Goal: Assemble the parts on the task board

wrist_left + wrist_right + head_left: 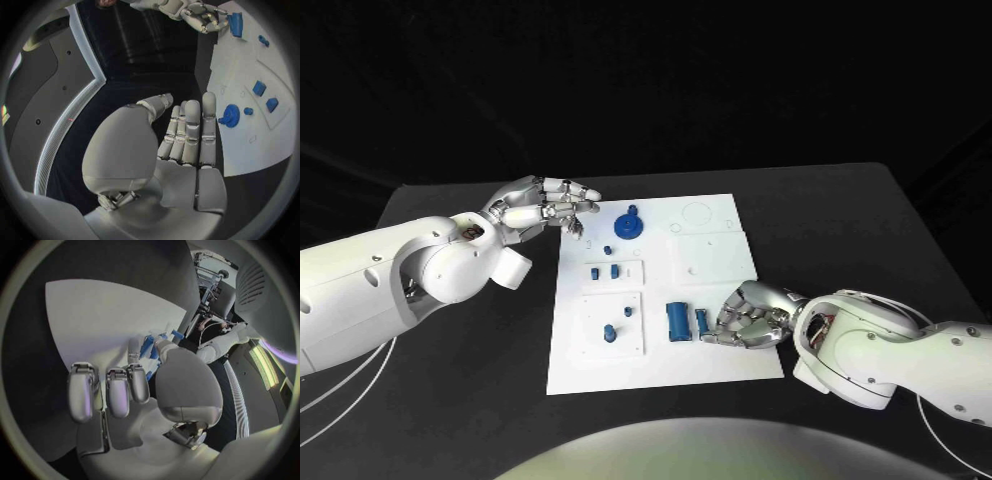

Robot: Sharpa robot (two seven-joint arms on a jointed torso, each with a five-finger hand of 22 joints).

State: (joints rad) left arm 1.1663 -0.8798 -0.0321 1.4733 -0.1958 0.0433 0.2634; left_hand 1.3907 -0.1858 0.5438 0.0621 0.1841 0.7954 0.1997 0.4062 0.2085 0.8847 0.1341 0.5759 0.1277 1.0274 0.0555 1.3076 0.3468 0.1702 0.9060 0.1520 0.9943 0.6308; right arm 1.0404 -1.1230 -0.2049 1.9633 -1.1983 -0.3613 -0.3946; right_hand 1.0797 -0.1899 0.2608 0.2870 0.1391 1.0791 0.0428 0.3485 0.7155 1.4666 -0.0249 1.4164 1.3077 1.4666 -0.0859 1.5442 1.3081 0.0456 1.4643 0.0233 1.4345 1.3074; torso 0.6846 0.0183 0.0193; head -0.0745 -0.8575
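The white task board (pixel 711 262) lies in the middle of the black table. On it are a round blue disc part (pixel 630 226) (pixel 229 116), several small blue parts (pixel 594 271), and a long blue cylinder (pixel 678 320). My left hand (pixel 545 205) (pixel 187 135) hovers at the board's far left corner with its fingers close together and slightly curled, holding nothing. My right hand (pixel 750 318) (pixel 134 385) hovers over the board's near right edge. Its thumb and a finger are closed above a short blue part (pixel 702 320) (pixel 149 347) that stands next to the cylinder.
The board has raised white square plates (pixel 708 258) and outlined recesses on its right half. Black table (pixel 862 230) spreads around the board on all sides. My left forearm (pixel 387 280) lies over the table's left side, and my right forearm (pixel 891 355) over its near right corner.
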